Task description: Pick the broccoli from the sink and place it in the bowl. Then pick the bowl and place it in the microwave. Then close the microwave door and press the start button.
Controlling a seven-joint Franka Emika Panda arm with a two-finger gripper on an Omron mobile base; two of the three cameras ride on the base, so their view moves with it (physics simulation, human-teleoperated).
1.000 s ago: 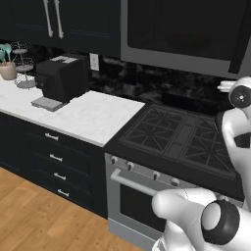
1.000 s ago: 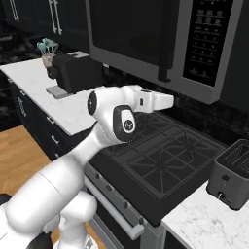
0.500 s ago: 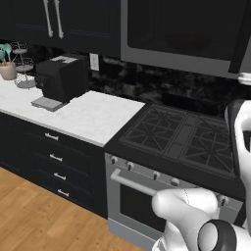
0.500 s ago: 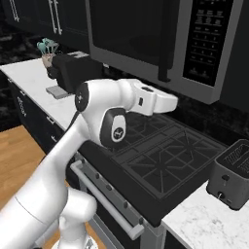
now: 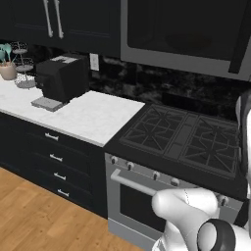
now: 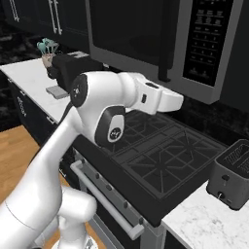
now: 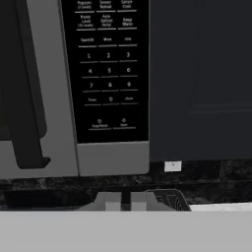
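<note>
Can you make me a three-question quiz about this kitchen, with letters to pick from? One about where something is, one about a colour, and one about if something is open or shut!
1. Where is the dark boxy coffee machine?
A. On the white marble counter, left of the stove
B. On the stove burners
C. On the wooden floor

2. What colour is the microwave's keypad panel with the number buttons?
A. White
B. Black
C. Red

3. Is the dark glass microwave door open or shut?
A. Wide open
B. Taken off
C. Shut

Answers:
1. A, it stands on the white marble counter, beside the black gas stove.
2. B, the hand view shows a black panel with pale numbers.
3. C, the door lies flat in the grey frame, with its dark bar handle next to the keypad.
</note>
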